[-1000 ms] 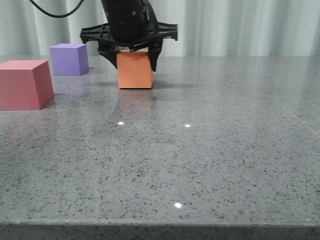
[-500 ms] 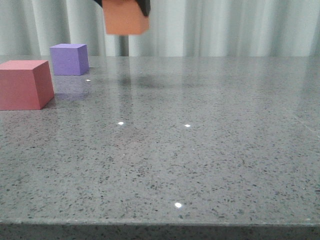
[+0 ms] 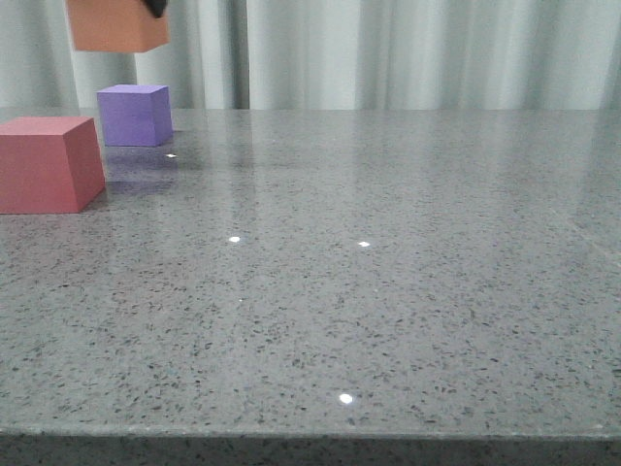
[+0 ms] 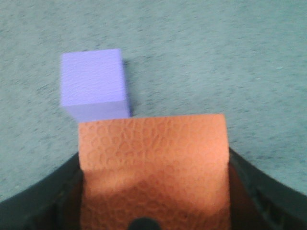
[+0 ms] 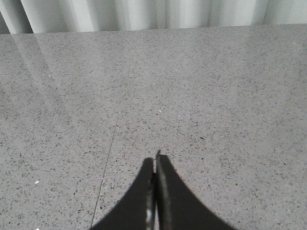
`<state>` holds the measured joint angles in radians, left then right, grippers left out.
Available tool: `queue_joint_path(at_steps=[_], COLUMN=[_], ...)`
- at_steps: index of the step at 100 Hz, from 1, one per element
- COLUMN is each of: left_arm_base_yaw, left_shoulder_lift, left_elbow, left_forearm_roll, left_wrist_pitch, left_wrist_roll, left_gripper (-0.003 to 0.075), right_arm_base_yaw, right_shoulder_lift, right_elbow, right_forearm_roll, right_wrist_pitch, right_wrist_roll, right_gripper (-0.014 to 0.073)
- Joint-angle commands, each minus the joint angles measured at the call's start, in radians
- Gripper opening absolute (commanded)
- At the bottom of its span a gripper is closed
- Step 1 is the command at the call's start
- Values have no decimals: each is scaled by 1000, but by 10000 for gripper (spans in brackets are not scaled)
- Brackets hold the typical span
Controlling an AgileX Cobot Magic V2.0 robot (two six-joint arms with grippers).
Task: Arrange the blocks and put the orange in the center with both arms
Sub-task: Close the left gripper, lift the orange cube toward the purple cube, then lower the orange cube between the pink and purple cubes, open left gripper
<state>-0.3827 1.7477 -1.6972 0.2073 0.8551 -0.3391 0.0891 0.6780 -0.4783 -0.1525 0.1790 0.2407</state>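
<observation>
Left gripper (image 4: pixel 153 211) clamps the orange cube (image 4: pixel 153 167) above the purple cube (image 4: pixel 93 84) — lowering carelessly could knock it; right gripper (image 5: pixel 155 191) is pinched closed, empty.

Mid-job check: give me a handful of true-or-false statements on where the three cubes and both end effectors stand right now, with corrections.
1. The orange cube is resting on the table. False: it is held in the air, above the purple cube.
2. The left end effector is shut on the orange cube. True.
3. The right end effector holds the pinkish-red cube. False: its fingers are closed together with nothing between them, and that cube sits on the table.
4. In the front view the purple cube sits farther back than the pinkish-red cube. True.
5. The purple and pinkish-red cubes are stacked. False: both sit on the table.
</observation>
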Motion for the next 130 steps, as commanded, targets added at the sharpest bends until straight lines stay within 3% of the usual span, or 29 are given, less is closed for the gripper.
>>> queue_joint_path(at_steps=[1,16,40,115,124,130], left_arm_base_yaw=[39,97,140,140,140,140], left_shoulder_lift=[-64,-55,-50,115,122,122], left_elbow=[12,48,95,106,106,106], left_forearm_roll=[-48,-169,-169,-171,-171,-171], left_wrist_pitch=[-99,-137,-191,-218,-218,-216], left_wrist_roll=[53,147,147,147,147,147], left_gripper=[221,221,221,223,252,313], right_arm_base_yaw=[-4,-4,-4,-4,-4,-4], right_shoulder_lift=[-4,-4,-4,-4,-4,-4], right_elbow=[-27,-27,-27,-27,-27,-27], right_forearm_roll=[-13,-13,-13,-13,-13,-13], right_wrist_pitch=[-72,-72,-72,-72,-72,-72], right_wrist_roll=[-6,-6,-6,-6,-6,-6], right_gripper=[-69,-69,-69,-69,-69,-69])
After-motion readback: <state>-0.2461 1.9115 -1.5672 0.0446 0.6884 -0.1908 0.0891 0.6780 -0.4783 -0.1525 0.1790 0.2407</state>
